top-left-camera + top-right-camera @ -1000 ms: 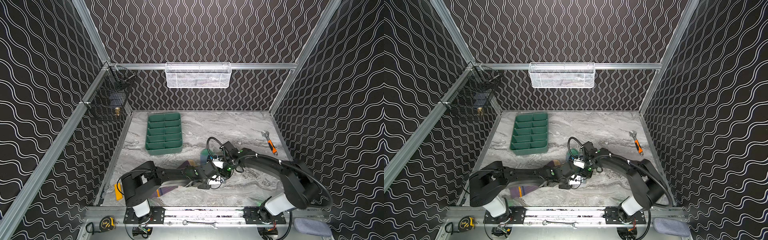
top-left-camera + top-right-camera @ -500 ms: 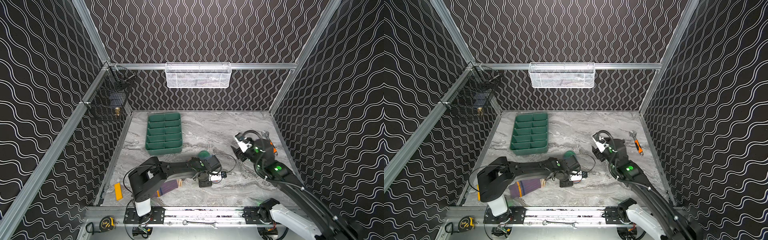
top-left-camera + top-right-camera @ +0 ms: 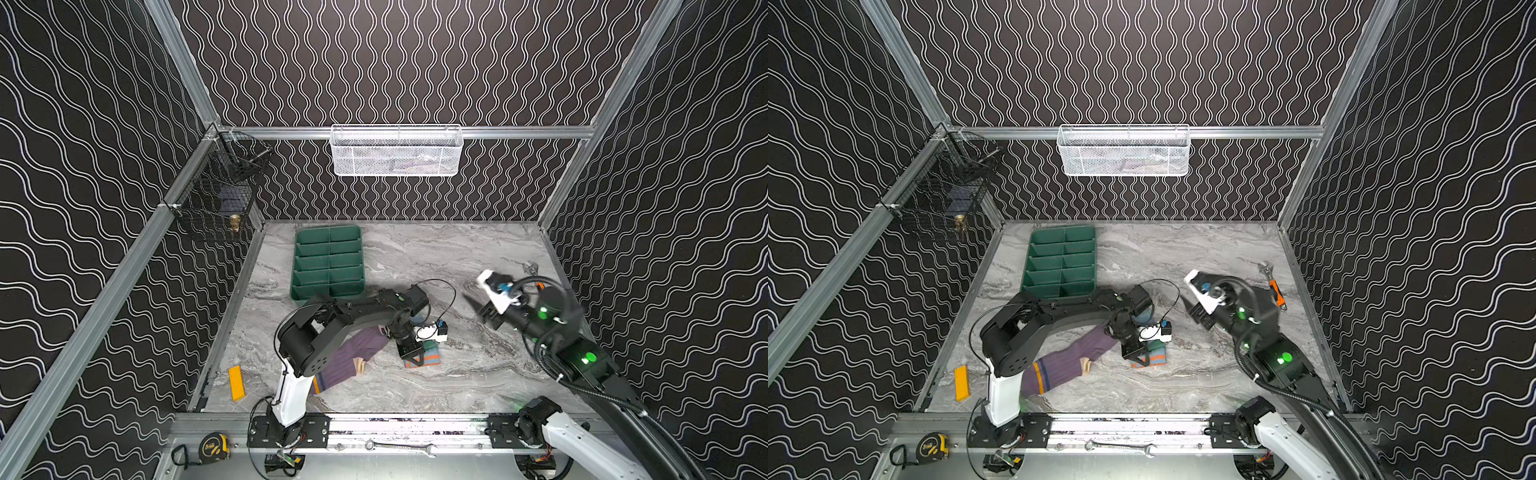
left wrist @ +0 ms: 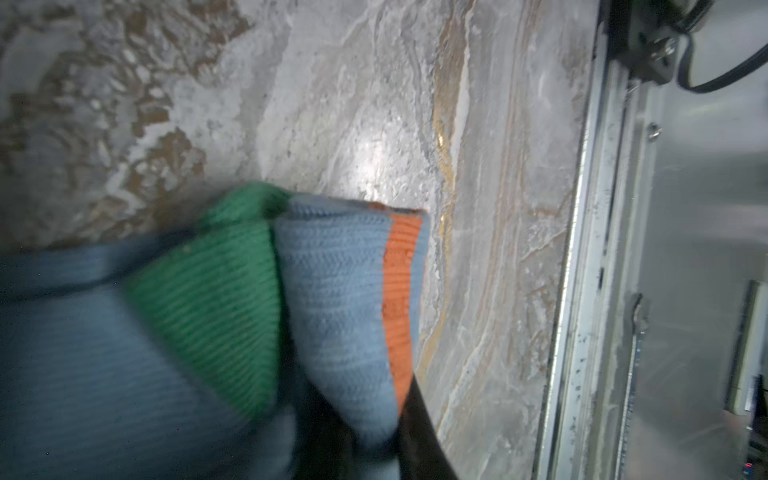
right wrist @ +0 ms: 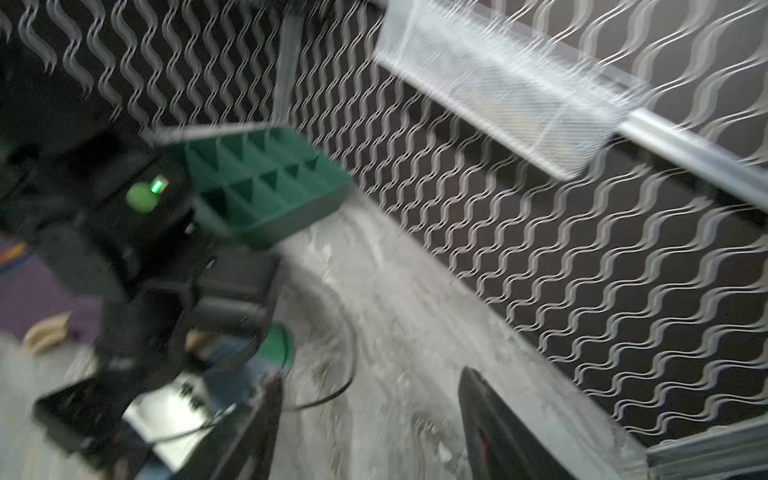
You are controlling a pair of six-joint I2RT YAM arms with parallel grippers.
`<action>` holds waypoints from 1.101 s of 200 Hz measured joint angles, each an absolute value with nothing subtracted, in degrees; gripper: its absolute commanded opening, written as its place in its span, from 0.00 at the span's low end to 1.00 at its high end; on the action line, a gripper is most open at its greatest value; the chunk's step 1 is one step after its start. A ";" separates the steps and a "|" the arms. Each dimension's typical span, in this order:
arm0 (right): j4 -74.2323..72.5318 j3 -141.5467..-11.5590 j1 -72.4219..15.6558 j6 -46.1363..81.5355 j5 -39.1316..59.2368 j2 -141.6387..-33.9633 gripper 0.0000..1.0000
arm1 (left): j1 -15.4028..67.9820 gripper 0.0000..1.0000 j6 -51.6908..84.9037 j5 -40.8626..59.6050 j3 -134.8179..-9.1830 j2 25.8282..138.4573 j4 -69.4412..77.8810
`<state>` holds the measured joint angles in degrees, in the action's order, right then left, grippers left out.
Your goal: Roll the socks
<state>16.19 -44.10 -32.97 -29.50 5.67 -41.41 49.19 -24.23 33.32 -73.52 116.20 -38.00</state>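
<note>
The purple sock (image 3: 347, 363) is lying flat on the tabletop (image 3: 457, 386) up front; just beyond, the left gripper (image 3: 411, 352) is pinching the bunched blue sock (image 4: 332, 291) in its jaws (green patch showing). Farther back, the right gripper (image 5: 374, 419) is hovering, jaws spread.

Close view of the blue sock (image 4: 332, 291), folded over on itself, with a green patch (image 4: 216, 303) beside the fold and an orange band (image 4: 399, 291) along its edge; the nearest cloth is out of focus. The left gripper (image 4: 365, 419) is clamped on the folded end, its dark fingers (image 4: 419, 432) showing on either side of the cloth. The sock lies on the marbled tabletop (image 4: 374, 104), near the metal rail (image 4: 598, 249) at its border
</note>
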 measured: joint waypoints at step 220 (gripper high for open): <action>-4.12 -24.12 -63.26 -60.82 -21.52 -77.78 0.00 | 47.24 0.00 -24.58 39.57 -74.19 118.13 -38.44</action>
<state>-4.12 -24.12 -63.26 -60.82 -21.52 -77.78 47.24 -24.58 39.57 -74.19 118.13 -38.44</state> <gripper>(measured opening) 0.080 0.126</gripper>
